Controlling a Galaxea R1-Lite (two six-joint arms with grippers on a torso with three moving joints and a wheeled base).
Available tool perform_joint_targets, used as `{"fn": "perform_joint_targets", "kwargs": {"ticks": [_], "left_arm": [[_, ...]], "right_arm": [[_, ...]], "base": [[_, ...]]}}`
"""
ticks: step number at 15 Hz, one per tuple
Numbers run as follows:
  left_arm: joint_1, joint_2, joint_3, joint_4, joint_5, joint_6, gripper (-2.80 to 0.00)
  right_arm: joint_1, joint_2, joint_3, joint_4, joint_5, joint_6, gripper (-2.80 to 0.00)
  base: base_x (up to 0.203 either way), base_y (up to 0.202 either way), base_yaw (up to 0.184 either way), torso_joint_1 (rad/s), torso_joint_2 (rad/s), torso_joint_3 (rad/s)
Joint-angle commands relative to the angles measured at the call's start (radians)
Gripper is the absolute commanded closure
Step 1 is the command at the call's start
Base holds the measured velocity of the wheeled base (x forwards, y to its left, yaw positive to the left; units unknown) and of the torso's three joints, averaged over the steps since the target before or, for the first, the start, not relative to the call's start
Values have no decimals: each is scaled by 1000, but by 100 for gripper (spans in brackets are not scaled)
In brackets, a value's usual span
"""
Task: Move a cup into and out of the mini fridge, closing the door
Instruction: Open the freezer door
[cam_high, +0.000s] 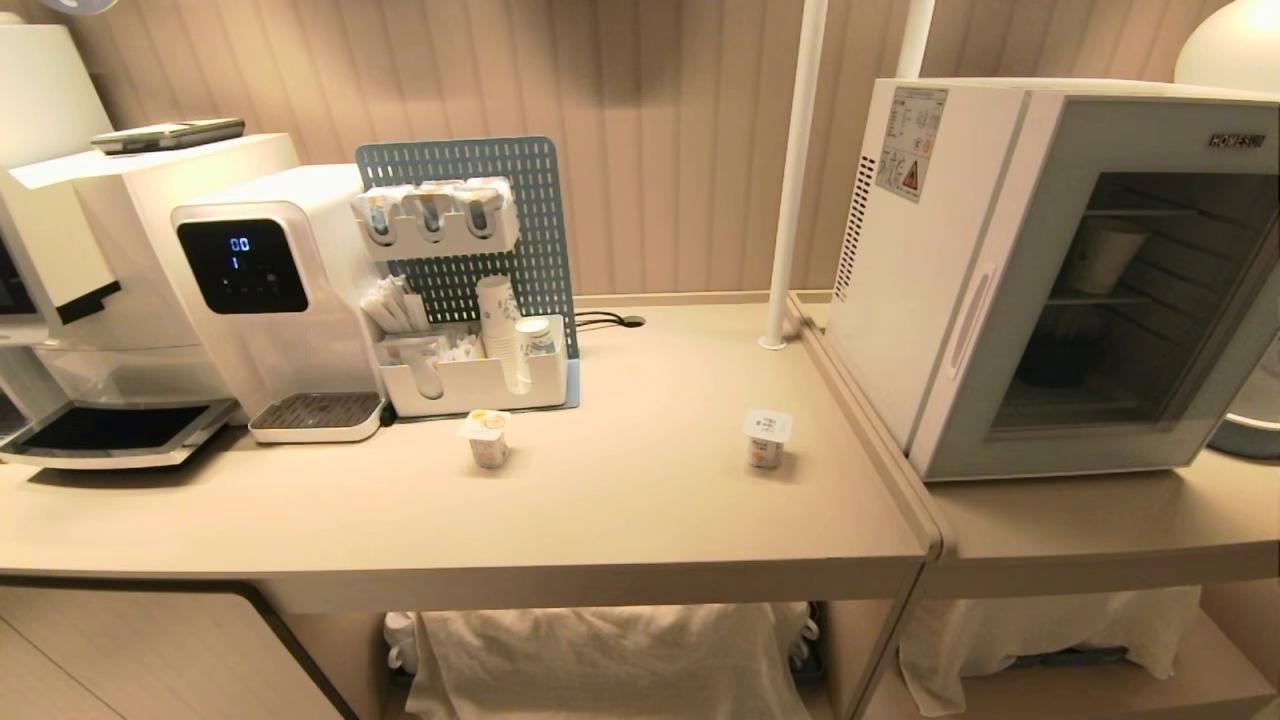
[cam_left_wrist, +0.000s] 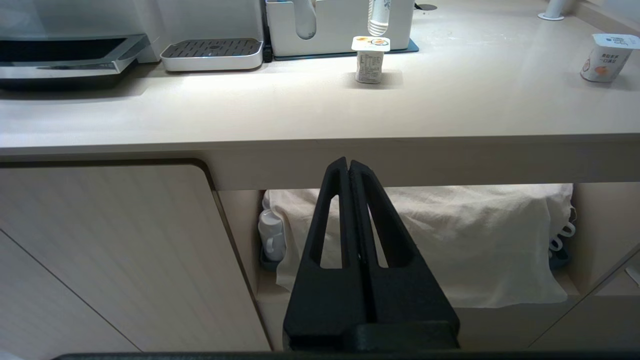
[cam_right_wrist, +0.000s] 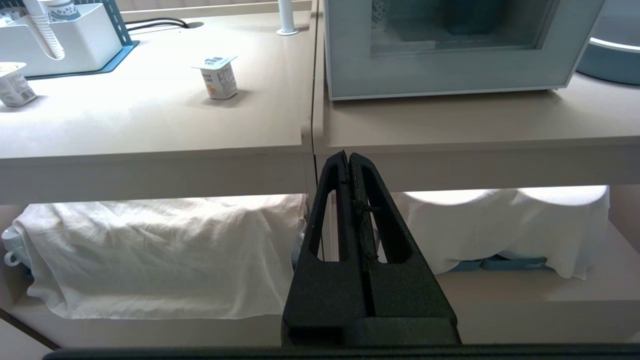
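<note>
Two small sealed white cups stand on the beige counter: one (cam_high: 487, 437) (cam_left_wrist: 370, 60) near the organiser, the other (cam_high: 767, 438) (cam_right_wrist: 218, 76) closer to the mini fridge (cam_high: 900, 300). The fridge sits on the right-hand table with its door (cam_high: 1000, 420) shut. A pale paper cup (cam_high: 1105, 255) shows on a shelf behind the dark glass. Neither arm appears in the head view. My left gripper (cam_left_wrist: 348, 162) is shut and empty, below the counter's front edge. My right gripper (cam_right_wrist: 348, 155) is also shut and empty, low in front of the seam between the two tables.
A white water dispenser (cam_high: 265, 290) and a blue pegboard organiser (cam_high: 470, 300) with paper cups stand at the back left. A white pole (cam_high: 795, 170) rises beside the fridge. Cloth-covered shelves (cam_high: 600, 660) lie under the counter.
</note>
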Motion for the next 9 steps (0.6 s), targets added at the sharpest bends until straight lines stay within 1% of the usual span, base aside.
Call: {"fn": "perform_joint_targets", "kwargs": {"ticks": [1,7,9], "left_arm": [[0,0,0,0,1,-1,0],[0,0,0,-3,4,8,0],[0,0,0,-3,4,8,0]], "right_arm": [[0,0,0,0,1,-1,0],[0,0,1,0,1,-1,0],[0,0,1,0,2,-2,0]], "base": [[0,0,0,0,0,0],[0,0,0,0,0,0],[3,-112,5,3,2,1]]}}
